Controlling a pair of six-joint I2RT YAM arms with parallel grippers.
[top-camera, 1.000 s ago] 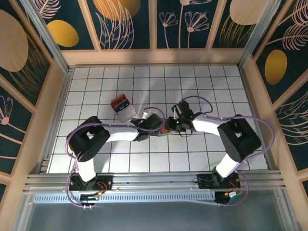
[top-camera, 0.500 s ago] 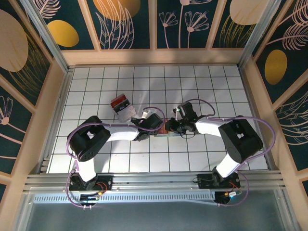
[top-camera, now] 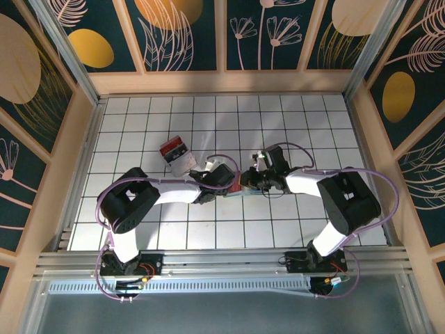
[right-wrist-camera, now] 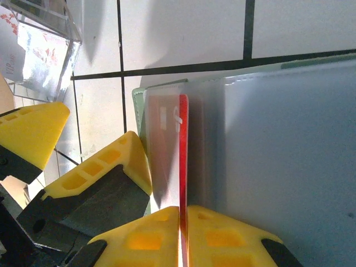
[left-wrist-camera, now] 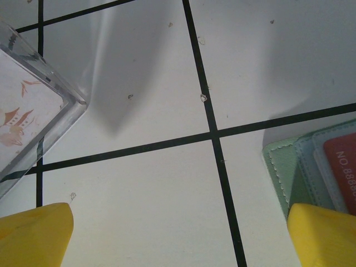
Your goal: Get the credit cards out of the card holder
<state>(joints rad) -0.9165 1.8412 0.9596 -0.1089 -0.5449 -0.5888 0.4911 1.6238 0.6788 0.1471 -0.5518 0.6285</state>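
White tabletop ruled in black grid lines, pale wooden frame boxing it in, dark teal wall panels all round, gold discs and thin flower outlines on them, metal rail along the near edge, soft even light.

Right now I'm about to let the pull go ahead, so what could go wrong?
The right gripper pinches just the thin edge of the red credit card, so it may slip free on the pull. The left gripper has its jaws open beside the card holder, not clamping it, so the holder could drag along with the card.
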